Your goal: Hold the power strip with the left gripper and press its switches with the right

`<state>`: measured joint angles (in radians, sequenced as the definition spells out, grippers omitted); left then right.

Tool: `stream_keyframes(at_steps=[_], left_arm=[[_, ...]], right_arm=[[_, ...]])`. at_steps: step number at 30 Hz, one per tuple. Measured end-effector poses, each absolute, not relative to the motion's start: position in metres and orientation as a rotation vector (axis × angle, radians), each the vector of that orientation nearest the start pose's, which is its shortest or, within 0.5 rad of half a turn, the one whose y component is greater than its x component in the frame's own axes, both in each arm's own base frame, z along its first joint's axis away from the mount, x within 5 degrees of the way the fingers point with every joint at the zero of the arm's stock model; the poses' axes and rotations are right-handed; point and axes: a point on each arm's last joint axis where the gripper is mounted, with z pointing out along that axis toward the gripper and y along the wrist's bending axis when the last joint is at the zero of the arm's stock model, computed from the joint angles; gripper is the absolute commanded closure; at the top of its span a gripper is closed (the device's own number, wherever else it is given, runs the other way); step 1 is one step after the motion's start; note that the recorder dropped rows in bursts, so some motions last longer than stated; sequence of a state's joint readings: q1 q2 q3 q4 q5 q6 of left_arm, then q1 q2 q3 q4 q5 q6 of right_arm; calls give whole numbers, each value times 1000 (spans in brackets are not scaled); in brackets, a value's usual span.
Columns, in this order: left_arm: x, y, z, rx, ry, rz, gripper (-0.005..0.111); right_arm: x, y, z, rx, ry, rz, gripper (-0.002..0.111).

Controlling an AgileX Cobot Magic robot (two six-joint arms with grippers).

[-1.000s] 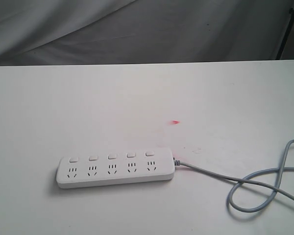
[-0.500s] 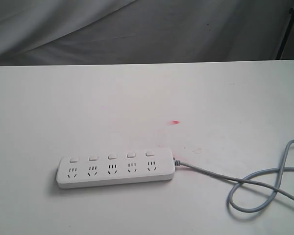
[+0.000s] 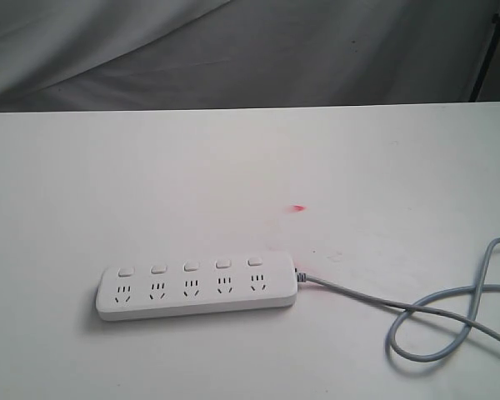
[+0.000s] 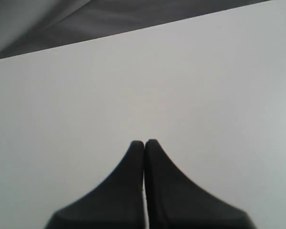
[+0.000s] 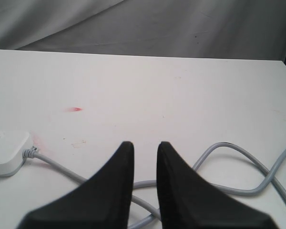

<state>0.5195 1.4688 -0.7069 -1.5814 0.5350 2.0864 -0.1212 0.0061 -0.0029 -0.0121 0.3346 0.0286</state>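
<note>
nothing of the task looks done yet. the strip (image 3: 197, 292) lies flat on the desk (image 3: 233, 167) with no claw on it, and neither arm shows in the wide view at all. its five switches (image 3: 191, 267) sit in a row with nothing touching them, and i can't tell from here whether any is pressed in. so both steps are left: the hold and all the pressing.

the left claw (image 4: 144, 143) is closed tight, fingertips pressed together with nothing between them. it hangs over bare desk, and the strip is nowhere in its own view, so i judge it to be well away from it. it would have to open before it could take hold.

the right claw (image 5: 145, 145) stands at a narrow gap and holds nothing. the grey cord (image 5: 229, 152) loops on the desk just ahead of and beneath its tips, not touching them as far as i can see. the strip's cord end lies further ahead, off toward the left arm's side. a small red mark (image 3: 297, 207) sits on the desk beyond the strip.
</note>
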Motion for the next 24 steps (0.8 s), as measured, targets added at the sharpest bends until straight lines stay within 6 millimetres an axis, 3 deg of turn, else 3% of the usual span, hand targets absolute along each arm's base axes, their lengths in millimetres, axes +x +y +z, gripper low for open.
stream_keyframes(at_steps=[7, 13, 24], left_arm=[[243, 108, 217, 520, 2047, -315, 106], [230, 118, 223, 654, 2043, -380, 106], [228, 117, 223, 674, 2038, -404, 106]], right_arm=[[54, -7, 184, 129, 1817, -77, 91], [54, -7, 184, 129, 1817, -77, 91], [54, -7, 184, 129, 1817, -77, 91]])
